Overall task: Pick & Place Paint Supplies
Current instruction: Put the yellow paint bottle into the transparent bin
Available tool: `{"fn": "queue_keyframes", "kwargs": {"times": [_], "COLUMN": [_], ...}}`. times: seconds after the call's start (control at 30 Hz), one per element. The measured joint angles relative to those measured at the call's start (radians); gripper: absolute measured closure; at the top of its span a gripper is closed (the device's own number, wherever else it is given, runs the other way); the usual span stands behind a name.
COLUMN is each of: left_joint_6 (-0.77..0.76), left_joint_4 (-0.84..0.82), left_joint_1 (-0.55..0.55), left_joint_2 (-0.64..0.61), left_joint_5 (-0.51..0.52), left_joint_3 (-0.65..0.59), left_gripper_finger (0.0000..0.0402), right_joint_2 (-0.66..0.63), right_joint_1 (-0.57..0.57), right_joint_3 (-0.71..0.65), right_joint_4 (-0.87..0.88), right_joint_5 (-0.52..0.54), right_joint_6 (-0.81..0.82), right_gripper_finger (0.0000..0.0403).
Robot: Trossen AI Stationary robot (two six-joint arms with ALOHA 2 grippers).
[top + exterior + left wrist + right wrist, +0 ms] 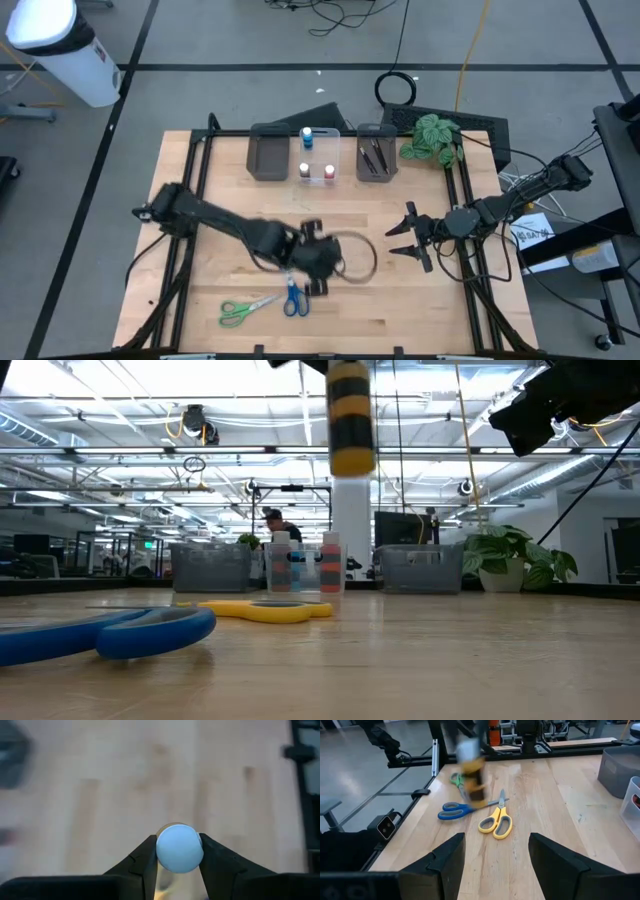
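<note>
**Left tool lifts a striped pot above the scissors**

The left tool [179,870] is clenched on a small round pot [179,847], its two dark fingers [142,862] pressing opposite sides of the smooth pale-blue cap. In the low view the pot [350,415] hangs clear of the worktop [420,660] with its long axis upright: a cylinder banded yellow and black, its top edge cut off. The right wrist view shows it only as a blurred streak.

Three scissors lie flat on the pale wood-plank worktop near its front edge. The yellow scissors [497,818] point their blades toward the left side of the worktop. The blue scissors [462,809] lie across them. The green scissors [243,309] lie to the left, mostly hidden in the right wrist view.

The right tool [408,238] hovers over the right side of the worktop, its fingers [447,855] spread wide and grasping nothing.

Grey bins [268,155] and a clear bin [318,160] with pots stand along the back edge.
</note>
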State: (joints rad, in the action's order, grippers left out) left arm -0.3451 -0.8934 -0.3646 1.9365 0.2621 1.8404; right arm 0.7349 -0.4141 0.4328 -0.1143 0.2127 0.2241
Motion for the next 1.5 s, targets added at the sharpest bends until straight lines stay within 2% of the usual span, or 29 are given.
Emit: {"fn": "queue_keyframes", "kwargs": {"times": [0.13, 0.3, 0.47, 0.57, 0.77, 0.93, 1.2, 1.5], "left_joint_6": [0.034, 0.076, 0.105, 0.121, 0.131, 0.129, 0.131, 0.129], "left_joint_4": [-0.053, -0.072, -0.074, -0.072, -0.035, 0.020, 0.145, 0.163], "left_joint_1": [0.079, 0.225, 0.407, 0.518, 0.702, 0.801, 0.879, 0.906], "left_joint_2": [-0.100, -0.201, -0.252, -0.251, -0.205, -0.142, 0.011, 0.155], "left_joint_5": [0.064, 0.071, 0.049, -0.014, -0.100, -0.147, -0.241, -0.236], "left_joint_3": [0.000, 0.000, 0.000, 0.000, 0.000, 0.000, 0.000, -0.001], "left_gripper_finger": [0.0276, 0.0276, 0.0276, 0.0276, 0.0275, 0.0275, 0.0275, 0.0275], "right_joint_2": [0.000, 0.000, 0.000, 0.000, 0.000, 0.000, 0.000, 0.000], "right_joint_1": [0.000, 0.000, 0.000, 0.000, 0.000, 0.001, 0.002, 0.002], "right_joint_3": [0.000, 0.000, 0.000, 0.000, 0.000, 0.000, 0.000, 0.000], "right_joint_4": [-0.006, -0.014, -0.017, -0.018, -0.058, -0.074, -0.077, -0.077], "right_joint_5": [0.000, 0.000, 0.000, 0.000, 0.001, 0.001, 0.001, 0.002], "right_joint_6": [0.000, 0.000, 0.000, 0.000, 0.000, -0.001, -0.001, -0.001], "right_gripper_finger": [0.0200, 0.0200, 0.0200, 0.0200, 0.0200, 0.0200, 0.0200, 0.0200]}}
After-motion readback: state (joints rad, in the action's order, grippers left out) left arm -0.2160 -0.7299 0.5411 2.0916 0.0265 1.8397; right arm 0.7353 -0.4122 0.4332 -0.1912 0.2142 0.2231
